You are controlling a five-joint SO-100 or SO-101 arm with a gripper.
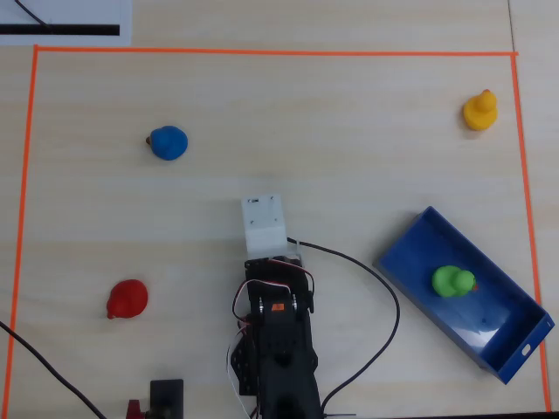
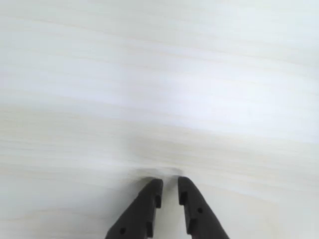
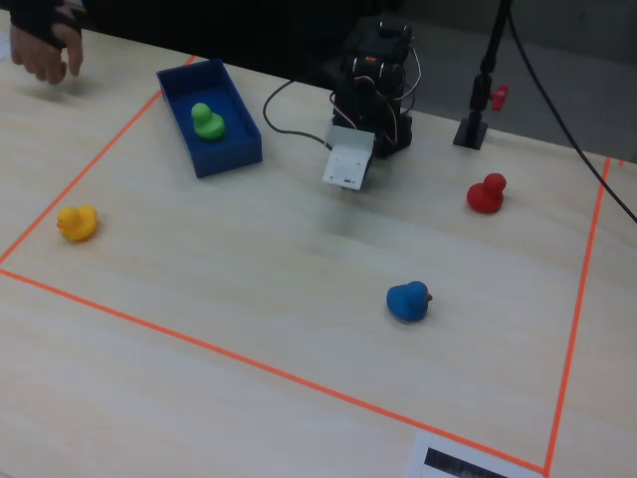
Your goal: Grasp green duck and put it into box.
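The green duck [image 1: 452,281] sits upright inside the dark blue box [image 1: 500,325], near its middle; the fixed view also shows the green duck [image 3: 206,120] in the box [image 3: 230,156]. The arm is folded back near its base, left of the box in the overhead view. Its white wrist block [image 1: 265,227] hides the jaws from above. In the wrist view my gripper [image 2: 170,182] hangs just over bare pale wood. A narrow gap separates the black fingertips [image 2: 152,191] and nothing is between them.
A blue duck [image 1: 168,143], a red duck [image 1: 127,299] and a yellow duck [image 1: 480,111] stand apart on the table inside an orange tape border [image 1: 262,51]. A black cable [image 1: 384,288] loops between arm and box. A person's hand [image 3: 40,45] rests beyond the box.
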